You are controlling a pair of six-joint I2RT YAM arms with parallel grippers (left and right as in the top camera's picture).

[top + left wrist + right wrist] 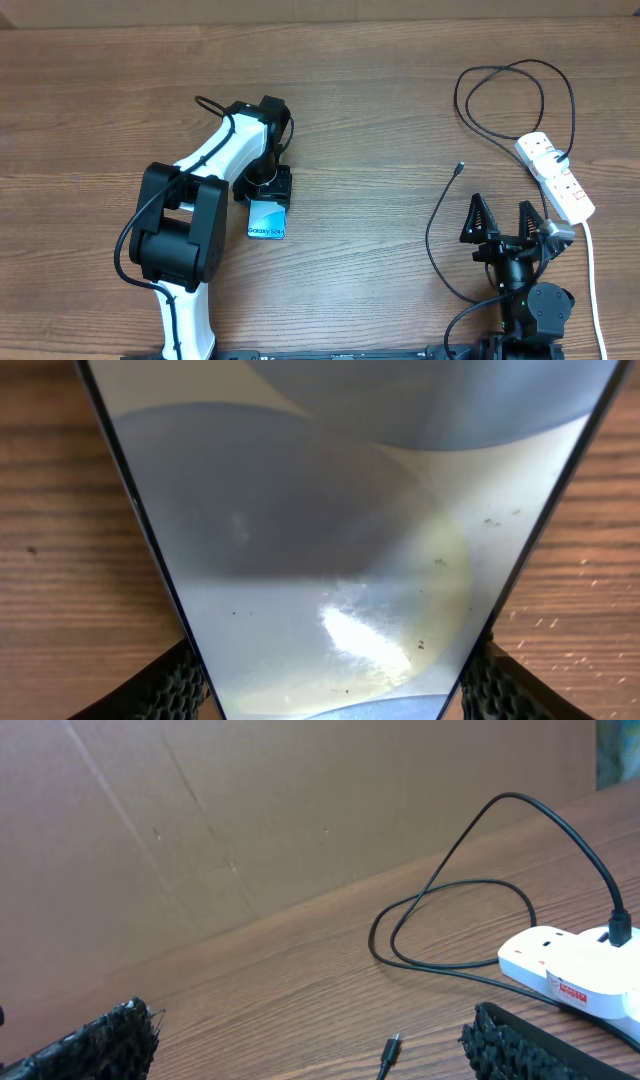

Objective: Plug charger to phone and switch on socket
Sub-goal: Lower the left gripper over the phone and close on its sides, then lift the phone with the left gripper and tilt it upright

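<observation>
The phone [267,220] lies on the wooden table with its light blue screen up and the "Galaxy S24+" text at its near end. My left gripper [266,192] is over its far end. In the left wrist view the phone [330,530] fills the frame, and the left gripper [335,685] has a finger against each long edge, shut on it. The charger plug [459,167] lies free on the table, ahead and left of my open, empty right gripper [500,224]. It also shows in the right wrist view [392,1045] between the right gripper's fingers [320,1050]. The socket [556,176] lies at the right.
The charger's black cable [512,80] loops behind the power strip and runs down the left of the right arm. It is plugged into the strip [565,970]. The strip's thick white cord [593,280] runs to the front edge. A brown cardboard wall [250,820] stands behind the table.
</observation>
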